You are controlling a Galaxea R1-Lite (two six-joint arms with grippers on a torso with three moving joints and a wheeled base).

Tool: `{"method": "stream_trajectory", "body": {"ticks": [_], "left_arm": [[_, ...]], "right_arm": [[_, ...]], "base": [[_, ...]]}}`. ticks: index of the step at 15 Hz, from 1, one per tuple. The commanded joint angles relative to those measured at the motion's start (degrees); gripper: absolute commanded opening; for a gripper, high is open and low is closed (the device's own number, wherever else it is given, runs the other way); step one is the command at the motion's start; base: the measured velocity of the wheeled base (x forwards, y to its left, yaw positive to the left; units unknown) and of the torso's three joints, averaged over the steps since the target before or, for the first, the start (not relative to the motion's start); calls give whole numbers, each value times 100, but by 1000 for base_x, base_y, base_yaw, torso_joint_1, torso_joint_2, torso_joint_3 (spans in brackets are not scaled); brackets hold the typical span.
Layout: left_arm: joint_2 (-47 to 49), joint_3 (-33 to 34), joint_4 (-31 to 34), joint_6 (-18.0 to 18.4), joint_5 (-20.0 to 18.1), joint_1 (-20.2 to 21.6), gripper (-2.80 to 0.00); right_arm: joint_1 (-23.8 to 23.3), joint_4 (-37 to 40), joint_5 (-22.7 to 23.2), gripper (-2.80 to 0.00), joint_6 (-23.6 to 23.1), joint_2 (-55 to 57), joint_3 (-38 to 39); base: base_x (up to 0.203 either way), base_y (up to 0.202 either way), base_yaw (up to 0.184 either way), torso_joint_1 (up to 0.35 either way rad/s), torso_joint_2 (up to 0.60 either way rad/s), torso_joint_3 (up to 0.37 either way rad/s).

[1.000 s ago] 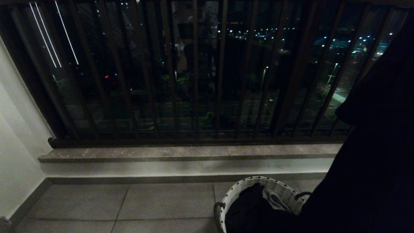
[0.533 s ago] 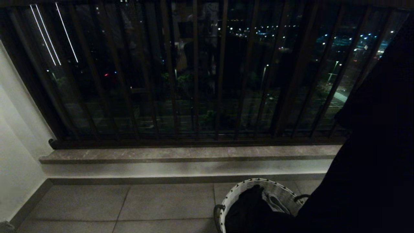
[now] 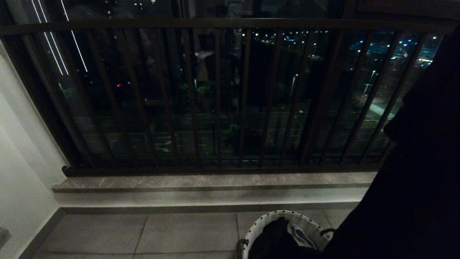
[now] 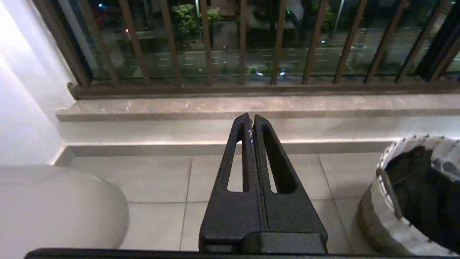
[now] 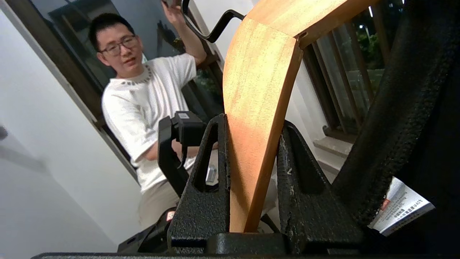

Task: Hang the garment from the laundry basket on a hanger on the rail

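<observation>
Balcony balustrade (image 3: 215,97) now sits lower in view; right gripper (image 5: 251,180) fingers clamp the wooden hanger (image 5: 258,90).

Wood, cloth, weave, stone

Hanger (image 5: 257,108): smooth pale wood, black metal hook. Garment (image 3: 413,162): matt dark cloth. Basket (image 4: 381,201): rough pale weave. Grippers: grainy black. Ledge (image 3: 215,181): polished stone.

Matte black textured left gripper (image 4: 252,120), slotted tapering jaws, right gripper (image 5: 251,144) alike
</observation>
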Motion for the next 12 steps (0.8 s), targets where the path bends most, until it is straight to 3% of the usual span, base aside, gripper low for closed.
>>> {"method": "stream_trajectory", "body": {"ticks": [1,12], "left_arm": [[5,9,-4,-3,1,1,-280],[5,9,-4,-3,1,1,-280]], "right_arm": [[-2,-15,38,-280,30,-4,7],[12,-15,47,-280,98,-4,245]], "base": [[0,0,0,116,-461,-343],[0,0,0,173,-495,-329]]}}
